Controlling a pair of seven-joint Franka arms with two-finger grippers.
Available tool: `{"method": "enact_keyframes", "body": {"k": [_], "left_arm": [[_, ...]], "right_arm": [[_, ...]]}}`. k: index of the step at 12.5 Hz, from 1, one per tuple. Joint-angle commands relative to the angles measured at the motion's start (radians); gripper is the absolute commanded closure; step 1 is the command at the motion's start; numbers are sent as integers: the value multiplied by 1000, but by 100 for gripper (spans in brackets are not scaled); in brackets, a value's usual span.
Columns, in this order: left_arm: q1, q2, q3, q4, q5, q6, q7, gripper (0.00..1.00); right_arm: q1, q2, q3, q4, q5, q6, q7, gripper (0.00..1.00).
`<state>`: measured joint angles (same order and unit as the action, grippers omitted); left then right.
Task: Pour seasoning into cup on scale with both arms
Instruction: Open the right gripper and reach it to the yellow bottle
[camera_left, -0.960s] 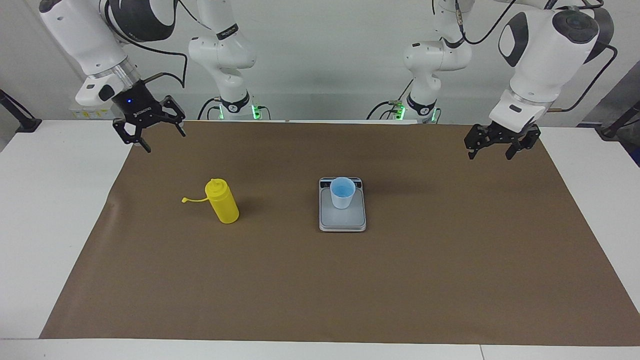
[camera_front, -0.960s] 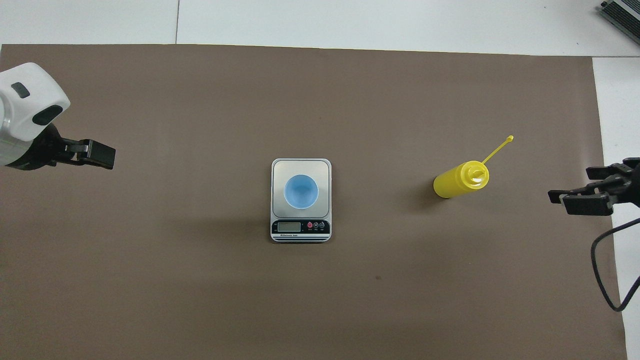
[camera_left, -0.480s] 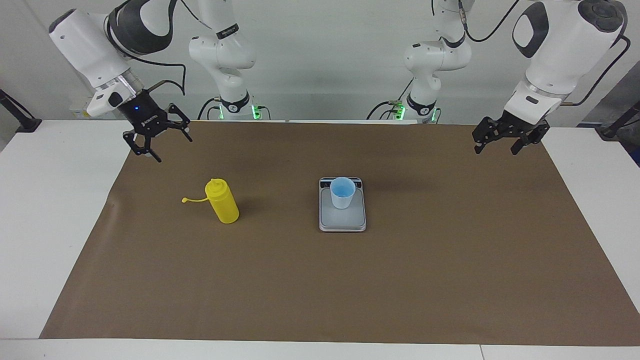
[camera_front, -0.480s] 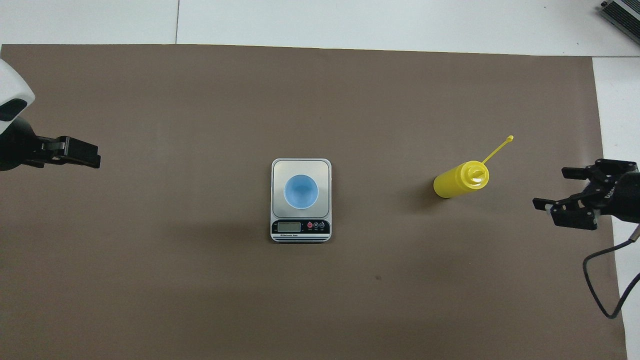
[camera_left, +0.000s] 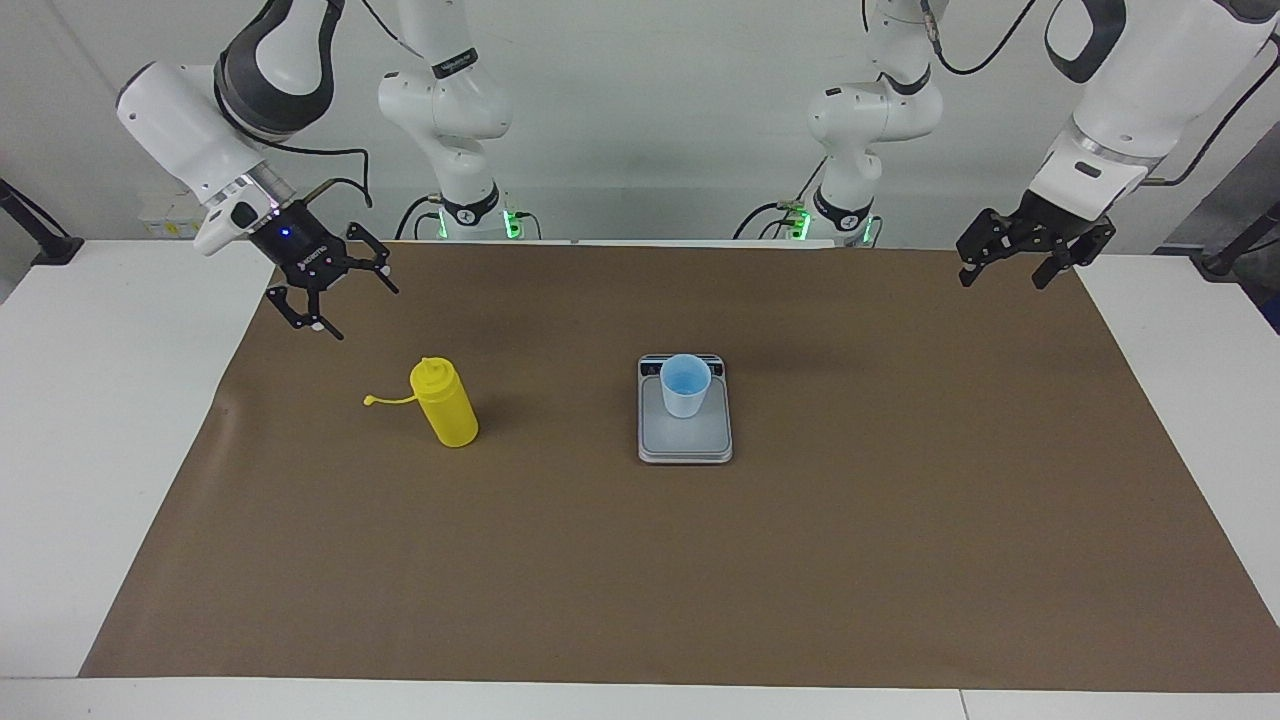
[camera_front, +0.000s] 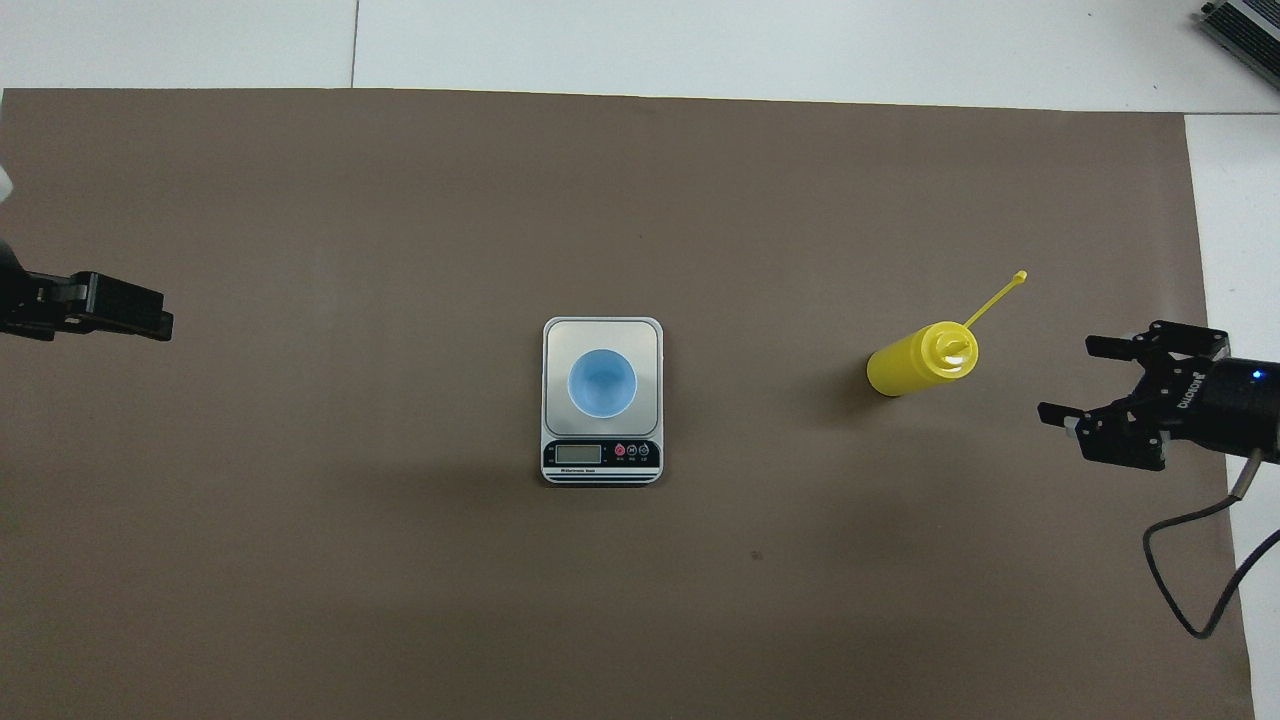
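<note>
Two arms: both white, each raised above the brown mat that covers the white table.
Right gripper: in the air over the mat at the right arm's end of the table, near the seasoning bottle but not touching it; fingers spread apart, holding nothing.
Seasoning bottle: yellow, standing upright on the mat, well apart from the scale toward the right arm's end; its small cap sticks out on a thin tether, pointing away from the scale.
Scale: flat and silver-grey, at the middle of the mat, display strip on the edge nearer the robots.
Cup: light blue, upright on the scale's weighing plate, near the middle.
Left gripper: in the air over the mat's edge at the left arm's end, well apart from the scale; fingers spread apart, holding nothing.
</note>
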<state>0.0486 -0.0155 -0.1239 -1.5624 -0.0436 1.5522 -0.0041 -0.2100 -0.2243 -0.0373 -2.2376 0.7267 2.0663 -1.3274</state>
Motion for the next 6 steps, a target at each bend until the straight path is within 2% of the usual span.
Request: {"method": "enact_keyframes", "body": {"k": [1, 6], "left_arm": [[4, -44, -14, -83, 11, 34, 19, 0], [4, -58, -16, -105, 10, 34, 9, 0]], "right_arm": [[-34, 22, 7, -37, 68, 31, -162, 0], [-72, 120, 7, -40, 212, 28, -467, 0]]}}
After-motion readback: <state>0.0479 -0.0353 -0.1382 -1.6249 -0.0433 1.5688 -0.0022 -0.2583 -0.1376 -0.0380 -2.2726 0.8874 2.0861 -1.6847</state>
